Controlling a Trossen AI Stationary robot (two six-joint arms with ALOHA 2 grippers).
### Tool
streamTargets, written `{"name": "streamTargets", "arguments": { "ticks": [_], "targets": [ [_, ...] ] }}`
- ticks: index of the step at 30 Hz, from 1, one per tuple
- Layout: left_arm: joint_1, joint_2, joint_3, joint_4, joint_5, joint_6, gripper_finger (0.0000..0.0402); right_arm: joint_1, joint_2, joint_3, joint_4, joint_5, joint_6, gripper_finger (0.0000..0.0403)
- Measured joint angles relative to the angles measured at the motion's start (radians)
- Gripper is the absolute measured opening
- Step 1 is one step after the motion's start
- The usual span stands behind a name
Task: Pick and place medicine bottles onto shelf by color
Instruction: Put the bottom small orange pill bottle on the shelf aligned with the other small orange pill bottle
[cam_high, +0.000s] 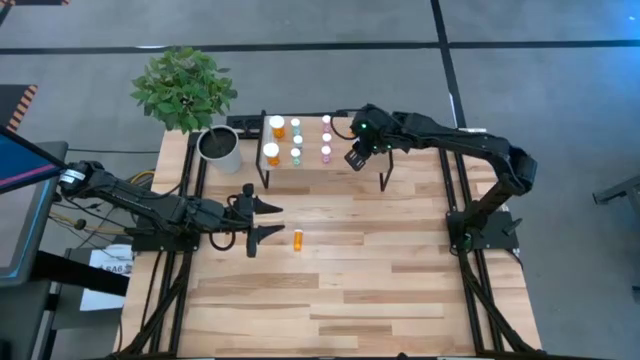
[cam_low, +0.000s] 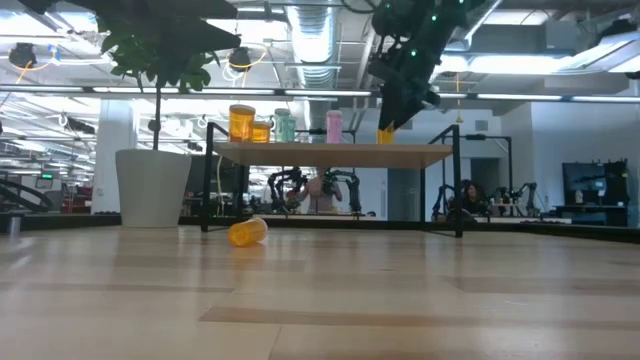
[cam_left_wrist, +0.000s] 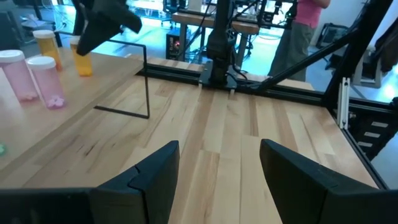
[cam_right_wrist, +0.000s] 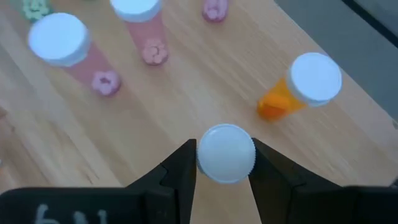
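The shelf (cam_high: 310, 175) already carries most bottles, grouped orange, green, pink; the right gripper (cam_high: 356, 158) hovers at its right end, jaws around the white cap of an orange bottle (cam_right_wrist: 225, 153); whether they are pinching or letting go I cannot tell; the left gripper (cam_high: 262, 222) waits spread beside the one orange bottle (cam_high: 297, 239) left lying on the table (cam_high: 400, 290).

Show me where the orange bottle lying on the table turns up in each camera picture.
High view: the lying orange bottle is on the table, in front of the shelf.
Low view: left of centre, on its side, before the shelf.
Left wrist view: not in it.
Right wrist view: not in it.
Shared landmark: the shelf.
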Motion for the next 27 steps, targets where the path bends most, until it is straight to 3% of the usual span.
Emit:
{"name": "streamTargets", "arguments": {
  "ticks": [27],
  "targets": [
    [0.0,0.0,0.0,0.001,-0.006,0.0,0.0212,-0.024,0.008,-0.004,0.086,-0.004,-0.003,0.0142]
  ]
}}
